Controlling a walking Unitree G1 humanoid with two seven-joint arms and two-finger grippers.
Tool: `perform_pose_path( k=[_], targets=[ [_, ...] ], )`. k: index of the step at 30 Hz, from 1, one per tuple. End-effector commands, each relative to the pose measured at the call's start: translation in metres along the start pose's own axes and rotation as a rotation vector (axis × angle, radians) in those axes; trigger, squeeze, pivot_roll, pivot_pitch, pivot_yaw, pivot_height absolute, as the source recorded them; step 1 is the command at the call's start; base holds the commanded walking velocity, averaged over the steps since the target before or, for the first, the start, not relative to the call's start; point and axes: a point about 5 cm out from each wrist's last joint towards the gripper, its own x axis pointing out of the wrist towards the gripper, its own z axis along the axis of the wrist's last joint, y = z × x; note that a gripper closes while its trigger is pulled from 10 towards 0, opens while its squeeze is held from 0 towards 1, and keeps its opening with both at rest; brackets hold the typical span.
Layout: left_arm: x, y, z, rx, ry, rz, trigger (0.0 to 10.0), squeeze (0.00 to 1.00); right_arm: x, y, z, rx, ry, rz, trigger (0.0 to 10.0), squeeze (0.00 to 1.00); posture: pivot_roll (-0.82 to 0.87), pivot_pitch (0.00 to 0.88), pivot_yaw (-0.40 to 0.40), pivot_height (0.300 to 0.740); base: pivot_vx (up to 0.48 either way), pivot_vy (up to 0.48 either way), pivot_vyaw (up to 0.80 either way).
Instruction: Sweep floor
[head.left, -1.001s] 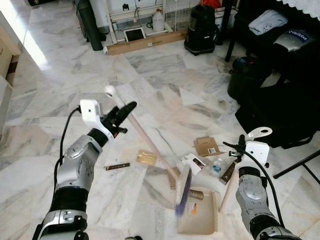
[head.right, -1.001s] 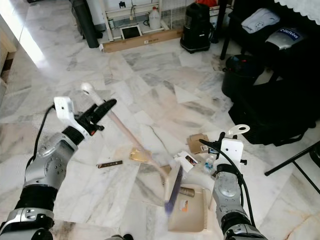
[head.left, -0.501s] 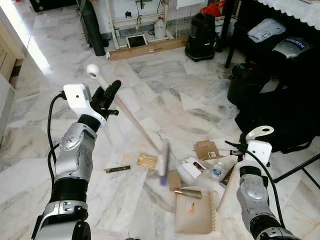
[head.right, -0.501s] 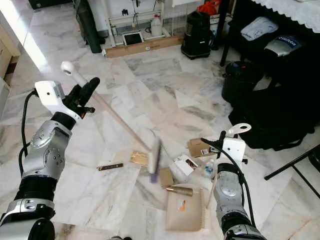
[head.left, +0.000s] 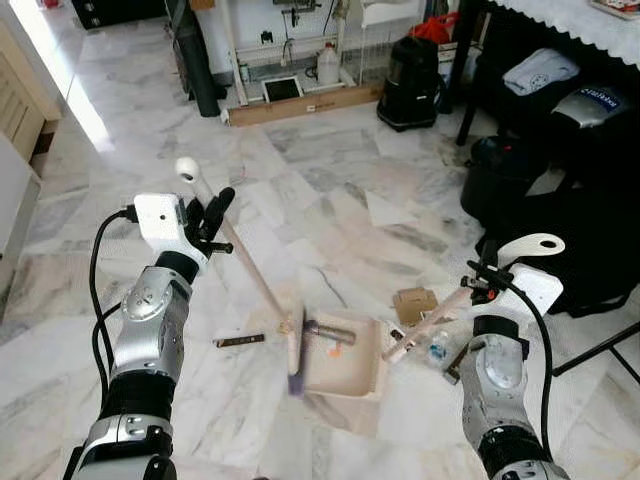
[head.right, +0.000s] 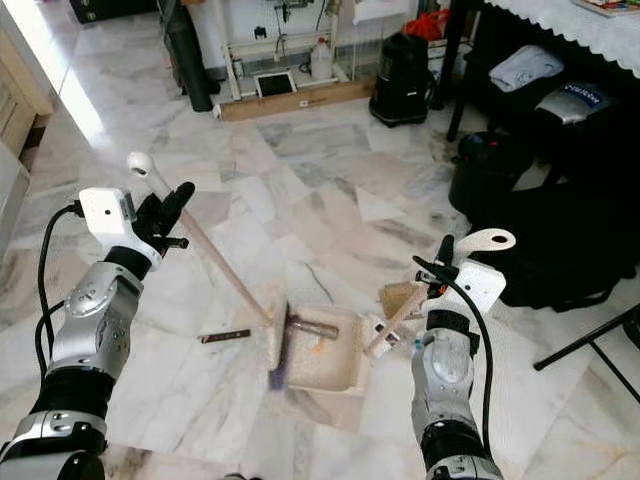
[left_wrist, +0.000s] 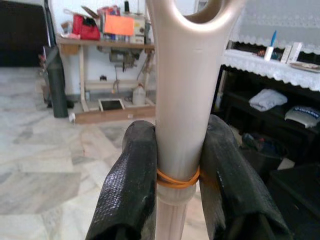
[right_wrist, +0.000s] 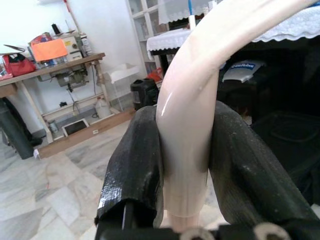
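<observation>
We find the left gripper (head.left: 213, 213) raised at the robot's left, its two black fingers (left_wrist: 131, 185) clenched on the upper shaft of the broom (head.left: 247, 268), just below the looped end and pressing on an orange rubber band (left_wrist: 176, 179) wound round the handle; the shaft slopes down and to the right to the brush head (head.left: 296, 352), which is blurred and sits at the left edge of the dustpan (head.left: 348, 358). The right gripper (head.left: 477, 283) is held at the robot's right, its fingers (right_wrist: 134, 170) grasping the dustpan's pale handle (head.left: 430, 325) near its looped top; the handle slants down and leftward to the pan. We note the dustpan lying on the marble floor (head.left: 330, 200), between the two arms, tilted, with a dark cylindrical item (head.left: 327, 328) and a small orange scrap (head.left: 337, 350) on it. Beside the pan we record loose litter: a small cardboard box (head.left: 414, 303) and a small plastic bottle (head.left: 436, 348) on the right, a dark strip (head.left: 239, 341) on the left. Further back stand a black vacuum cleaner (head.left: 409, 70) and a long cardboard box (head.left: 300, 102).
</observation>
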Motion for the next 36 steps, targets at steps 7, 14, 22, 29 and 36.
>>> perform_pose_path(
  k=[7, 14, 22, 29, 36],
  targets=[
    [0.006, 0.006, 0.02, -0.014, -0.108, 0.044, 10.0, 0.0, -0.001, 0.011, 0.009, 0.039, -0.023, 0.033, 10.0, 0.0, -0.01, 0.0, 0.037, 0.74, 0.0, 0.0, 0.0],
    [0.008, 0.006, 0.027, -0.121, -0.142, 0.064, 10.0, 0.0, -0.004, 0.014, 0.008, 0.048, -0.009, 0.045, 10.0, 0.0, 0.0, 0.0, 0.035, 0.74, 0.0, 0.0, 0.0],
    [0.005, 0.02, 0.035, -0.078, -0.183, 0.156, 10.0, 0.0, -0.005, 0.019, 0.01, 0.06, 0.0, 0.065, 10.0, 0.0, 0.01, 0.0, 0.033, 0.74, 0.0, 0.0, 0.0],
    [0.002, 0.006, 0.021, 0.174, -0.121, 0.046, 10.0, 0.0, -0.006, 0.019, 0.014, 0.058, -0.013, 0.066, 10.0, 0.0, 0.0, 0.0, 0.036, 0.74, 0.0, 0.0, 0.0],
    [-0.018, 0.0, -0.013, 0.159, -0.011, 0.023, 10.0, 0.0, -0.006, 0.009, 0.029, 0.024, -0.076, 0.02, 10.0, 0.0, -0.04, 0.0, 0.056, 0.74, 0.0, 0.0, 0.0]
  ],
)
